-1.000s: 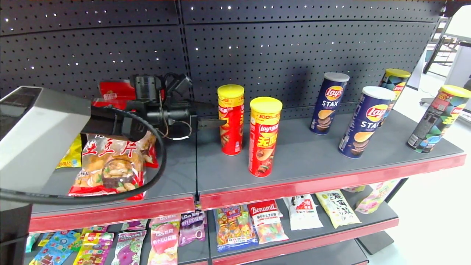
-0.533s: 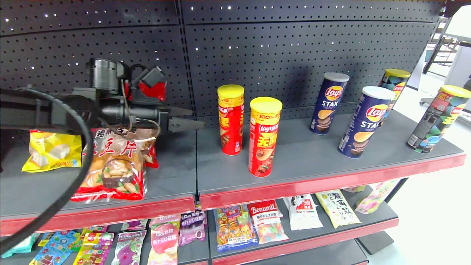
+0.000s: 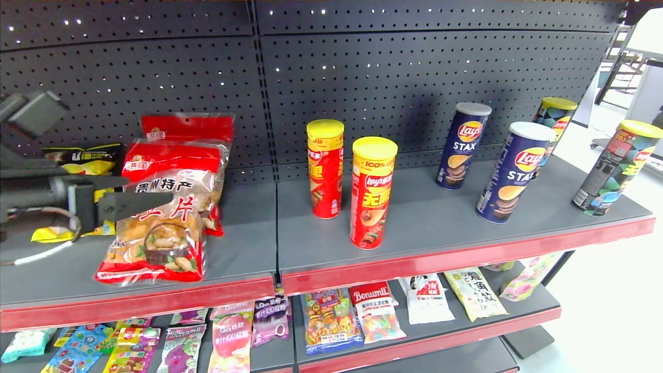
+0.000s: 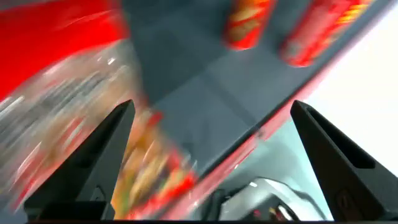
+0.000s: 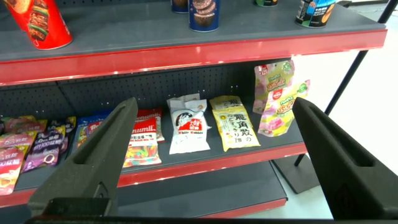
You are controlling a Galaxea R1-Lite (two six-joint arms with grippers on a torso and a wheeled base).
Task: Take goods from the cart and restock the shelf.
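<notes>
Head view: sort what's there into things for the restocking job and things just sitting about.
Job, likely:
- left claw, open, by the red snack bags
- top shelf

Just there:
- red cans
- blue cans
- sweets packs on the lower shelf

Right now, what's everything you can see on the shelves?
red cans: two, red, yellow lids, middle of the top shelf
blue cans: two, dark blue, pale lids, further right
patterned cans: two, black-and-teal, yellow lids, far right
red snack bags: about three, red and clear, left of top shelf
yellow bag: one, yellow, far left
small packets: many, mixed colours, lower shelf
left gripper: one, black, open, by the red snack bags
right gripper: one, black, open, facing the lower shelf
</notes>
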